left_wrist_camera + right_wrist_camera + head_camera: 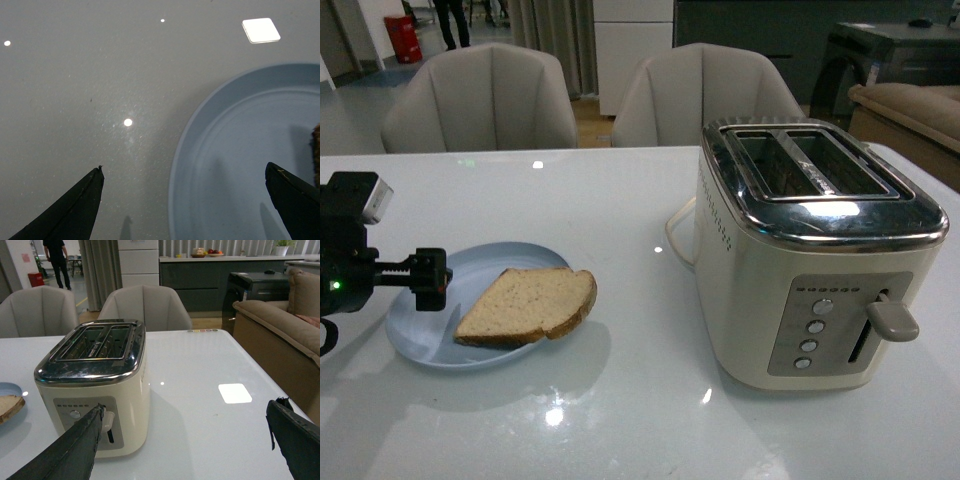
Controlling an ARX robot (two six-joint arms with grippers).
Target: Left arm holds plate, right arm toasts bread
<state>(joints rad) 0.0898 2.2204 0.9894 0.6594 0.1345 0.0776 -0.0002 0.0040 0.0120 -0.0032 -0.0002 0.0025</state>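
The flat black fingers point(75, 210) of the left arm point(428, 280) are spread wide with nothing between them. In the left wrist view one tip is over the bare table and the other over the round, shallow, pale blue plate point(225, 150), so the raised rim runs through the gap; I cannot tell whether either tip touches it. From the front, these fingers sit at the plate's point(420, 340) left edge. The single slice of tan wholemeal bread with a brown crust point(525, 305) lies flat on the plate, its rounded end reaching just past the right rim, its other end close to the fingers. The dark fingers point(75, 450) of the right arm point(185, 407) are also parted wide and empty, above the glossy white table point(620, 430), with the cream two-slot toaster with a chrome top point(95, 385) close in front of them. From the front the toaster point(810, 250) stands to the right of the plate and apart from it. Both slots are empty, and its grey lever point(892, 318) is near the top of its track. Two pale upholstered chairs point(480, 95) stand at the table's far side.
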